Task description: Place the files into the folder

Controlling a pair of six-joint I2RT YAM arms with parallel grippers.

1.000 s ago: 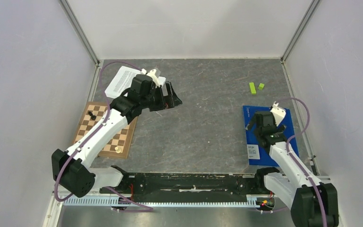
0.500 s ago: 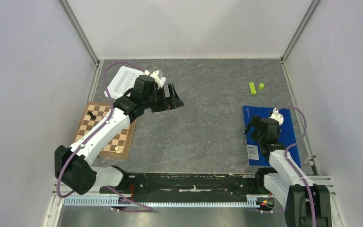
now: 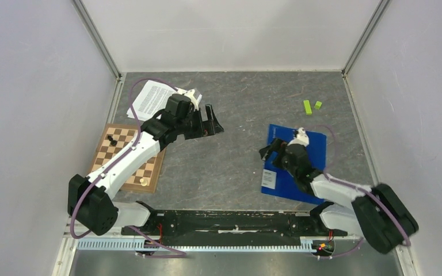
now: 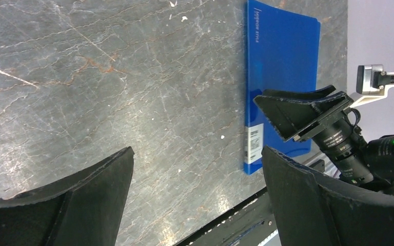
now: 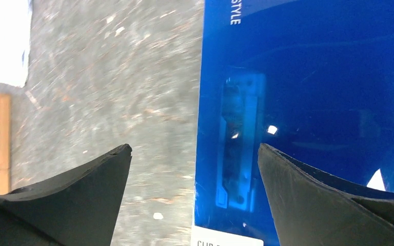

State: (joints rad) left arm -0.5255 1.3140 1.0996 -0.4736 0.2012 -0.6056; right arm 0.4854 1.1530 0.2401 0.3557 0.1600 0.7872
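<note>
top external view: the files [image 3: 149, 99] lie as a thin white printed stack at the far left of the table [image 3: 242, 98], their near corner just beside the chessboard [image 3: 124, 158]. well apart from them, the folder [image 3: 313, 146] lies flat and closed on the near right, slightly turned, with its white label [image 3: 269, 180] at the near left corner. the right tool [image 3: 269, 150] sits low over the folder's left edge with its jaws spread wide and nothing between them. in the right wrist view one finger is over bare table and the other over the blue cover. the left tool [image 3: 214, 122] is also released and empty, above bare table between files and folder. two green blocks [image 3: 307, 107] lie beyond the folder.
</note>
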